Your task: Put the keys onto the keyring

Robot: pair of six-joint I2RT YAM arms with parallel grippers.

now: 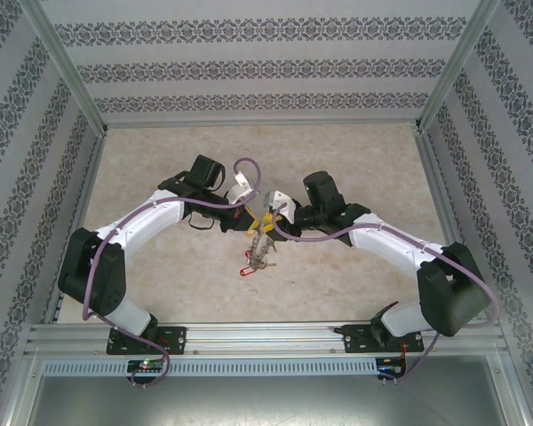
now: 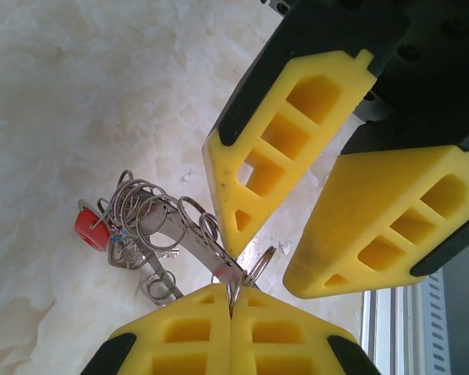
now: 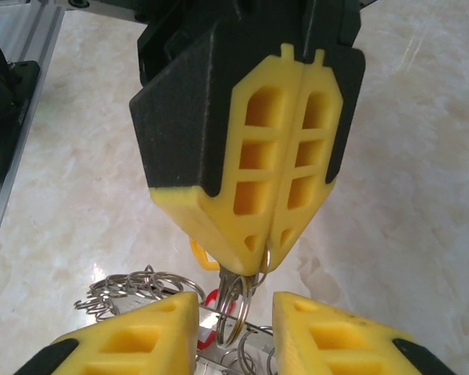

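The left gripper [image 2: 231,303] is pressing its fingers together, pinching a small ring of the keyring [image 2: 152,226] over the middle of the tabletop [image 1: 160,293]. The left wrist view is showing a red tag [image 2: 90,228] clearly. The right wrist view is revealing a yellow loop [image 3: 197,254]. The right gripper [image 3: 234,306] is standing spread, rings between its fingers.

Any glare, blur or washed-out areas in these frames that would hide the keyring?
Top external: even light, no glare, and the keyring is small but visible. Left wrist: the tabletop is washed out at upper left, the keyring there is sharp. Right wrist: left tool sharp, right tool at the bottom edge slightly soft.
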